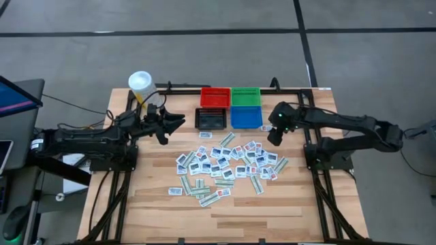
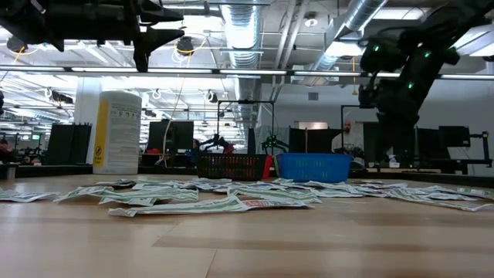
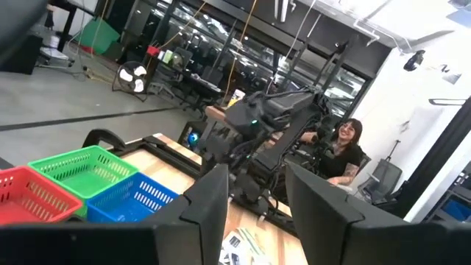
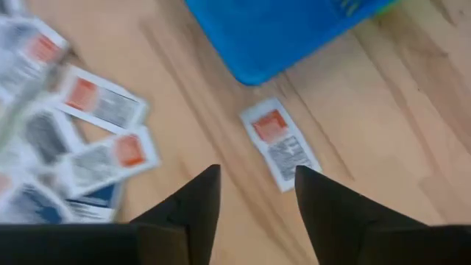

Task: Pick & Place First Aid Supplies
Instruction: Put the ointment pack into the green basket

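The first aid supplies (image 1: 225,165) are many small flat packets strewn over the middle of the wooden table, also seen as a low heap (image 2: 231,197). One packet with an orange patch (image 4: 280,145) lies flat by itself beside the blue bin's corner. My right gripper (image 4: 254,195) hangs open just above that packet, pointing down, near the blue bin (image 1: 275,138). My left gripper (image 1: 176,122) is open and held level above the table, left of the black bin, with its fingers (image 3: 210,202) pointing toward the bins.
Red (image 1: 215,96), green (image 1: 246,95), black (image 1: 211,119) and blue (image 1: 246,117) bins stand in a block at the table's far middle. A white tub with a yellow label (image 1: 140,84) stands at the far left. Bare wood lies along the near edge. A person (image 3: 346,147) sits beyond the table.
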